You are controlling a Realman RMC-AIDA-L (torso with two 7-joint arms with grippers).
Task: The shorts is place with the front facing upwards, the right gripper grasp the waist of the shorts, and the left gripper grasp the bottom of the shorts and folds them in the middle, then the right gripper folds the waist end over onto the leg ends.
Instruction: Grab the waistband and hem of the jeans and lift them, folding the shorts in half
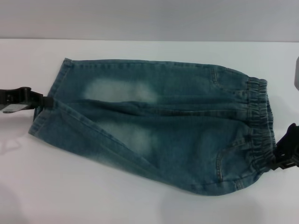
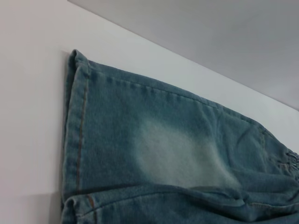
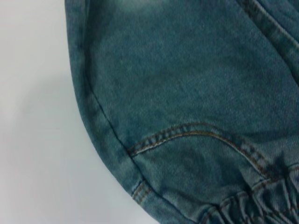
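2 grippers at opposite ends of shorts (image 1: 159,126), which lie flat on white table (image 1: 140,205), front up, not yet doubled lengthwise by my read. Left gripper (image 1: 39,103) sits at leg ends (image 1: 49,109), touching hem; right gripper (image 1: 282,156) just beside waist (image 1: 259,126). Left fingers are closed on the hem; can't tell right finger state or whether cloth is held there. Risks I see: right grabs only 1 layer of elastic, so fold drags crooked; left hem slips, so legs splay.

Bright, even overhead light; soft shadows beneath the shorts (image 1: 159,126), whose denim blurs close up.
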